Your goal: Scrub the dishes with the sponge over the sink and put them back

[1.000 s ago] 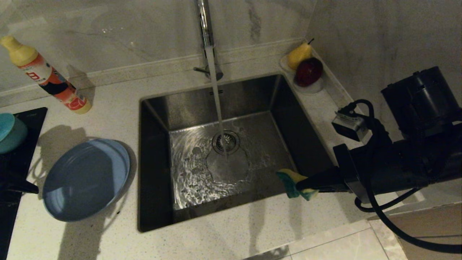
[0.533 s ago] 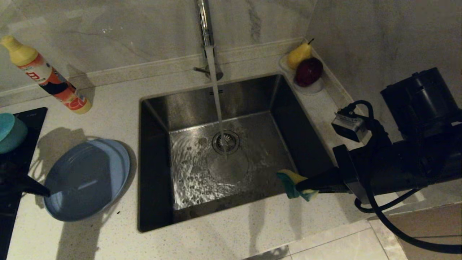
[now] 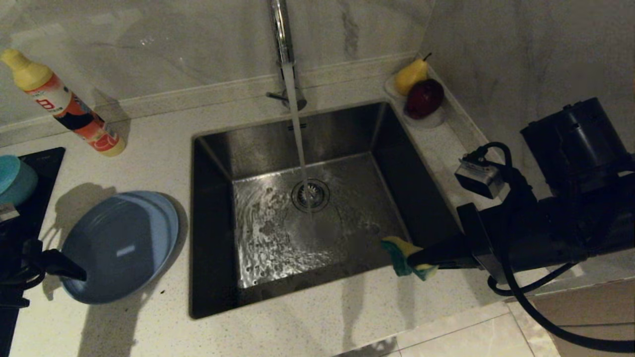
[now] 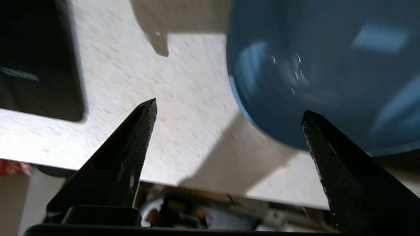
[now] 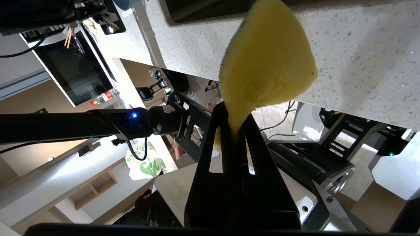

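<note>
Left gripper (image 4: 229, 108), at the near left of the counter: fingers spread wide, nothing between them, one fingertip (image 4: 149, 108) above bare speckled counter (image 3: 149, 158), the other above the near-left rim of the slate-blue plate (image 3: 119, 246). Whether that tip touches the rim, impossible to tell.

Plate lying flat on the counter, just left of the sink (image 3: 218, 223), a few water drops glinting on its surface in the left wrist view.

Right gripper (image 5: 237, 126), at the sink's near right corner: fingers clamped tight on one pinched end of the sponge (image 3: 404, 255). Sponge sticking out over the corner of the basin, yellow body with a teal-green face, hanging above the counter edge and not resting on anything visible.

Further out: water running in a thin stream from the chrome tap (image 3: 282, 39) straight onto the round drain (image 3: 310, 194), rippling across the steel floor of the basin. Teal bowl (image 3: 15, 181) at the far left edge, on a black cooktop (image 3: 39, 163). Detergent bottle (image 3: 64, 106) with a yellow cap standing upright on the counter behind the plate. Small white dish (image 3: 431, 119) with a yellow pear (image 3: 411, 75) and a dark red apple (image 3: 424, 98) in the far right corner, well apart from both grippers.
</note>
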